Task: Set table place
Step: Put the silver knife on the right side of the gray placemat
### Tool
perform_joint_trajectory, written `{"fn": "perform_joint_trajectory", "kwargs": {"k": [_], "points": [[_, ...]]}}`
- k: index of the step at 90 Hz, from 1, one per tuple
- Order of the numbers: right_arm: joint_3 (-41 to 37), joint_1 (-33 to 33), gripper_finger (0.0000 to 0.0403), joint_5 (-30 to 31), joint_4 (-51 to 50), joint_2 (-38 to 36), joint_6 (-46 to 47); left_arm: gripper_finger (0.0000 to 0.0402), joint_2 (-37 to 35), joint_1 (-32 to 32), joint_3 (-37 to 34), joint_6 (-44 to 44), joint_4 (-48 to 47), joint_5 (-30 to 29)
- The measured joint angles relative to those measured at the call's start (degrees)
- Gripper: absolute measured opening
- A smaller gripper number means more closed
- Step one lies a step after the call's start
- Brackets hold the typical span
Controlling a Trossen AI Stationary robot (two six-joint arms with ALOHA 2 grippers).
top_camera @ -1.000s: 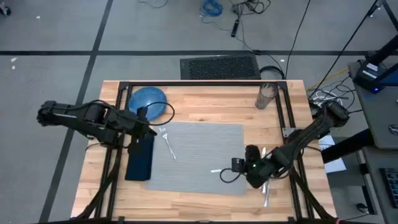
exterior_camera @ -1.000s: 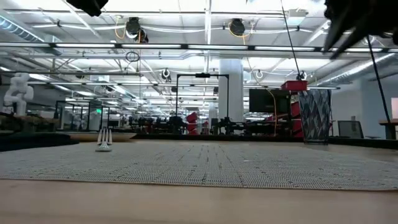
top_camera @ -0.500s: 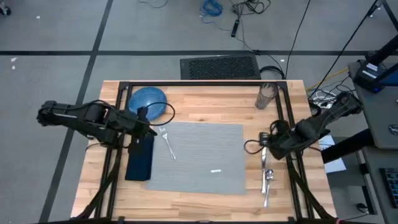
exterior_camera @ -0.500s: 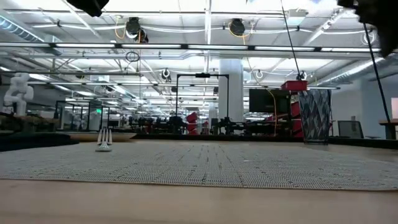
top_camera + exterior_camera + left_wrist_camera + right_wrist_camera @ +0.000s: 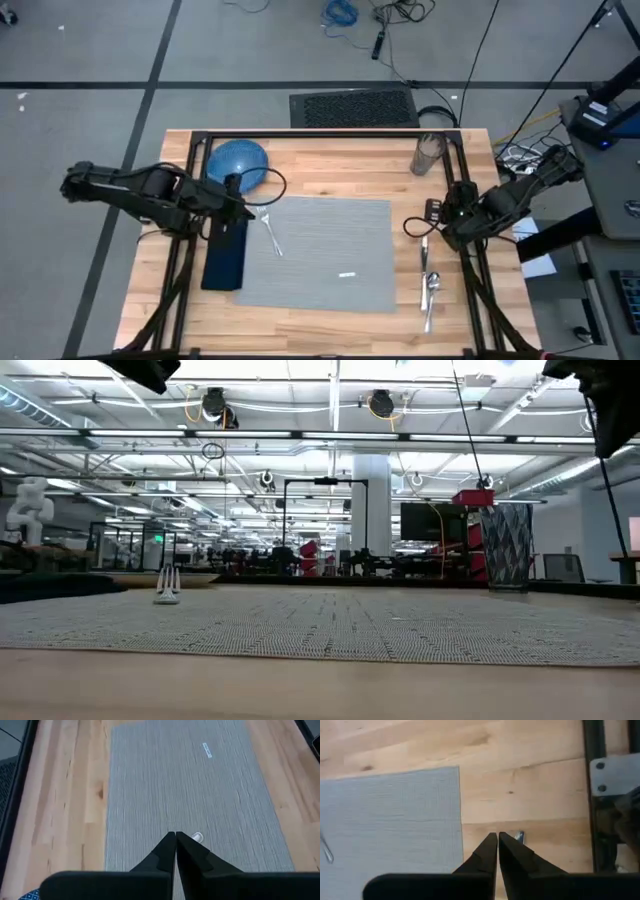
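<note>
High view: placemat (image 5: 318, 252) lies flat mid-table (image 5: 330, 165), long axis running left-right, edges square w/ the table edges, small white tag toward the near right part. Fork (image 5: 269, 229) sits on its left part, napkin (image 5: 226, 252) just beside the left edge, blue dish (image 5: 238, 163) at far left corner, glass (image 5: 427, 154) far right. Spoon & knife (image 5: 428, 285) lie on bare wood just right of the mat. Left gripper (image 5: 244, 208) is over the mat's far-left corner near the fork; right gripper (image 5: 437, 222) is by the cutlery's far end.

Low view: mat spreads across the frame, fork tines upright-looking at left; dark gripper parts visible at the top left and top right.

Left wrist: fingers (image 5: 162, 854) closed, tips together, holding nothing, mat below.

Right wrist: fingers (image 5: 487, 852) closed too, empty, above bare wood next to the mat's edge.

Risk, as I judge it: dish isn't on the mat yet. Left gripper is close to the fork, so a low sweep toward the dish could knock it askew or drag the mat out of square.
</note>
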Motion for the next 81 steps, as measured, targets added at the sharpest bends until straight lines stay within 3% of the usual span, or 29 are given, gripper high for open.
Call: {"fn": "perform_joint_trajectory", "kwargs": {"k": [14, 31, 49, 65, 81], "points": [[0.0, 0.0, 0.0004, -3.8, 1.5, -0.2, -0.4, 0.0, 0.2, 1.5, 0.0, 0.2, 0.0, 0.0], [0.0, 0.0, 0.0004, -4.2, 5.0, 0.4, -2.3, 0.0, 0.2, 2.7, 0.0, 0.3, 0.0, 0.0], [-0.3, 0.2, 0.0004, -7.5, 6.4, 6.0, -1.9, 0.0, 0.2, 2.7, 0.0, 0.2, -0.1, 0.0], [-5.6, 0.5, 0.0004, -14.8, 15.0, 10.4, -3.3, 0.0, 0.2, 2.7, 0.0, 0.2, -0.2, 0.0], [-12.6, 2.8, 0.0004, -15.3, 25.5, 11.1, 1.0, 0.0, 0.2, 2.7, 0.0, 0.1, -0.3, 0.0]]}}
